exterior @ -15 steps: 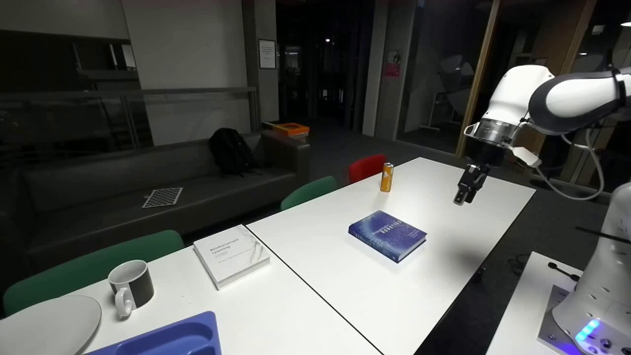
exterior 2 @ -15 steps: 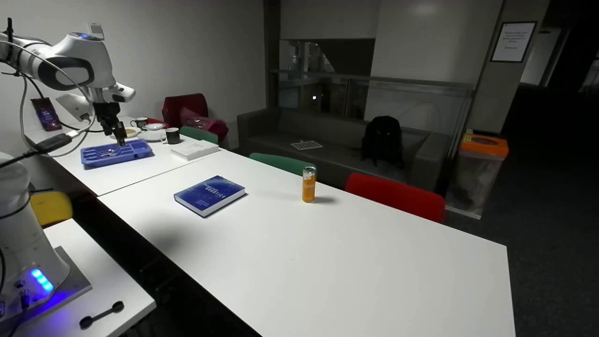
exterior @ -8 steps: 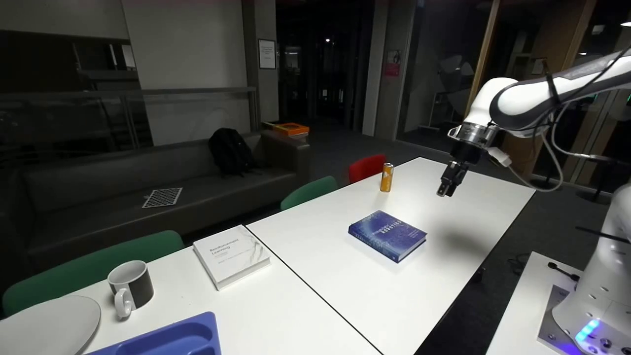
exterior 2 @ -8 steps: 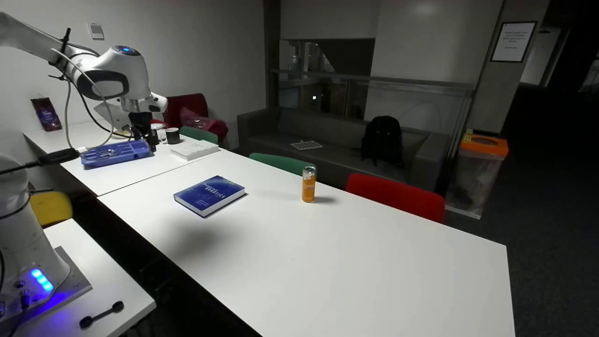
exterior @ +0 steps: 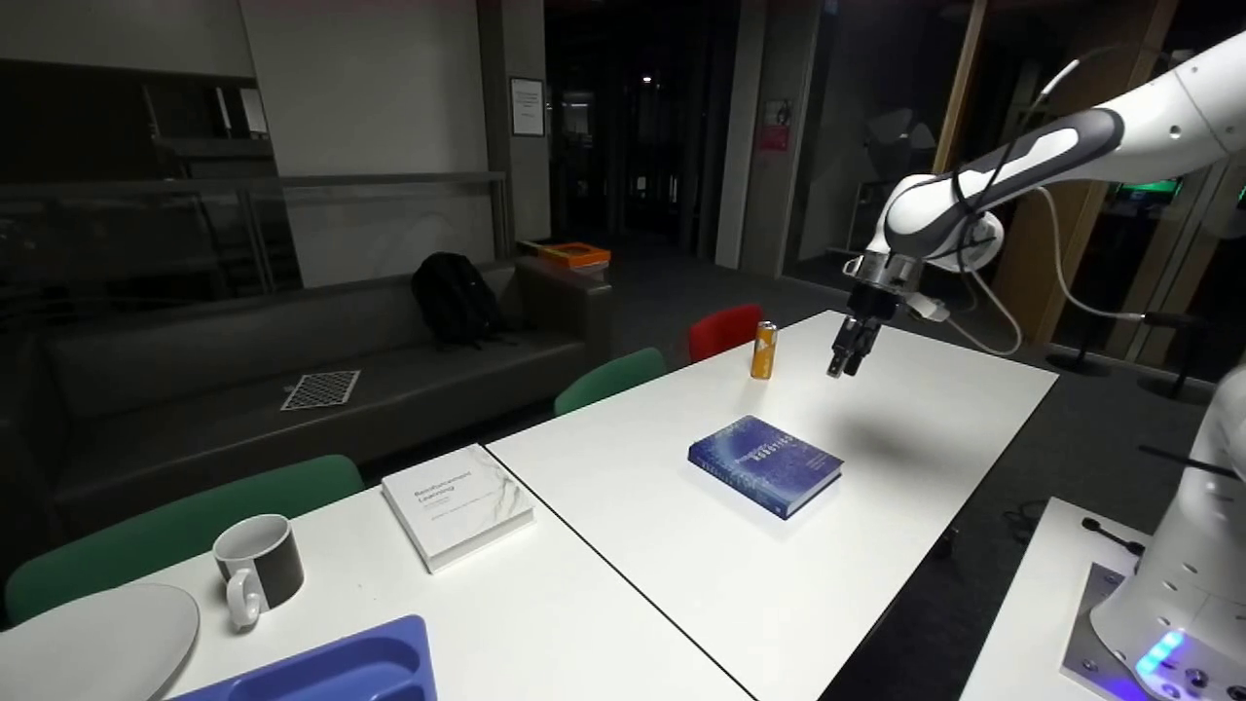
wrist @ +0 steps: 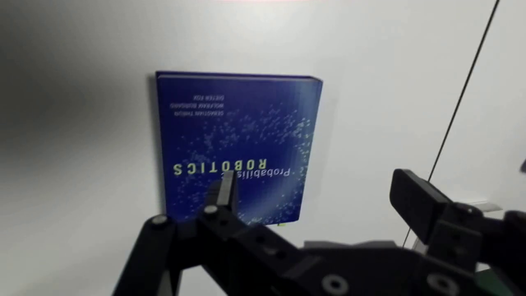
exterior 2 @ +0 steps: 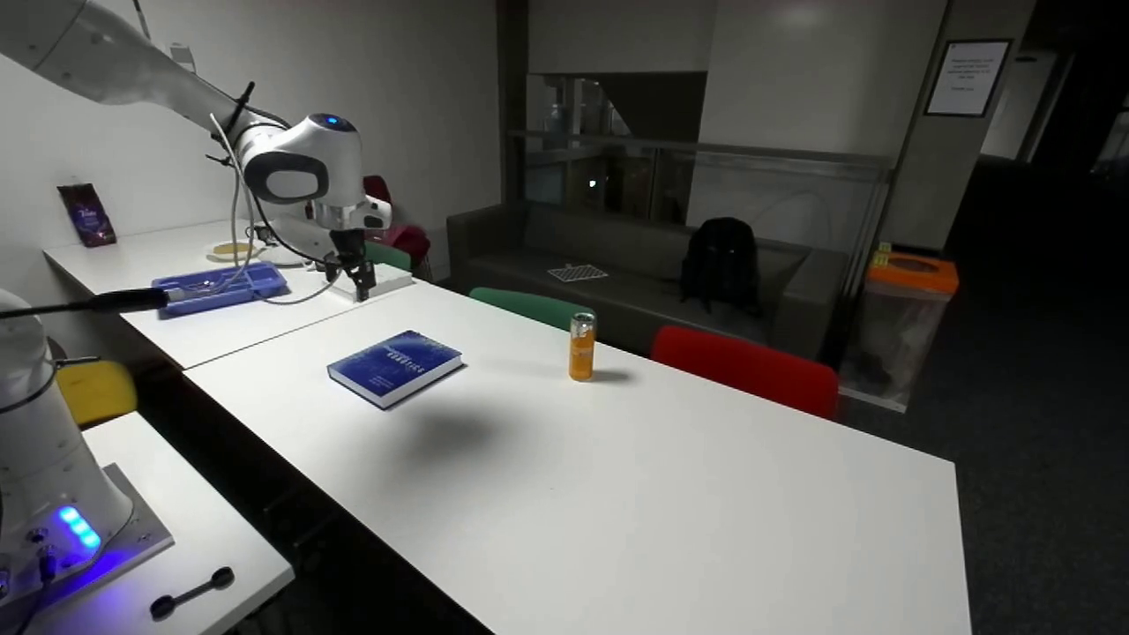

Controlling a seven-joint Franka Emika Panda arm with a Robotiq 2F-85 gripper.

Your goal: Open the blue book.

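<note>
The blue book [exterior: 764, 465] lies closed and flat on the white table, cover up. It also shows in an exterior view [exterior 2: 394, 369] and in the wrist view [wrist: 242, 123], where its title stands upside down and a finger hides part of its lower edge. My gripper [wrist: 316, 181] is open, with nothing between its fingers. It hangs in the air above the table, apart from the book. In the wrist view one finger overlaps the cover and the other lies over the table to the right. The gripper also shows in both exterior views [exterior: 844, 366] [exterior 2: 360, 287].
A white book [exterior: 458, 501] lies beside the table seam. An orange can [exterior: 764, 352] stands near the far edge. A mug [exterior: 277, 570], a plate [exterior: 107, 633] and a brighter blue tray [exterior: 389, 654] sit on the adjoining table. Chairs line the far side.
My arm has stretched out further over the table, moving left in an exterior view and rightward in an exterior view, past the tray. Its shadow moved too. The blue book has not moved.
</note>
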